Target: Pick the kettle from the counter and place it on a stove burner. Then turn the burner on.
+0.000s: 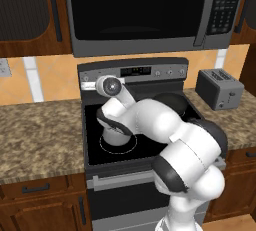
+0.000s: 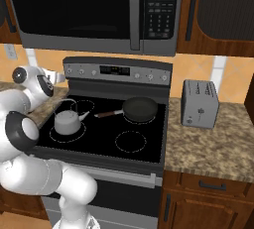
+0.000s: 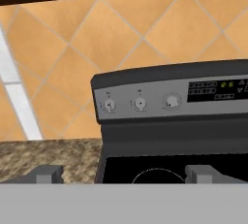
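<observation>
The small silver-grey kettle [image 2: 67,120] stands upright on the stove's front left burner [image 2: 68,135], its thin handle arched over the lid. In the left base view my arm covers most of the kettle [image 1: 115,138]. My gripper [image 3: 124,174] is open with nothing between its fingertips [image 3: 48,173]. It hovers above the back left of the cooktop and faces the stove's control panel [image 3: 145,103], where three knobs sit in a row; the leftmost knob [image 3: 110,105] is straight ahead. The hand [image 2: 55,78] is well above and behind the kettle. Speckled granite counter [image 1: 40,130] flanks the stove.
A black frying pan [image 2: 140,109] rests on the back right burner, handle pointing left. A boxy grey toaster [image 2: 199,103] stands on the right counter. The microwave [image 2: 94,10] hangs low over the stove. The front right burner [image 2: 130,142] is bare.
</observation>
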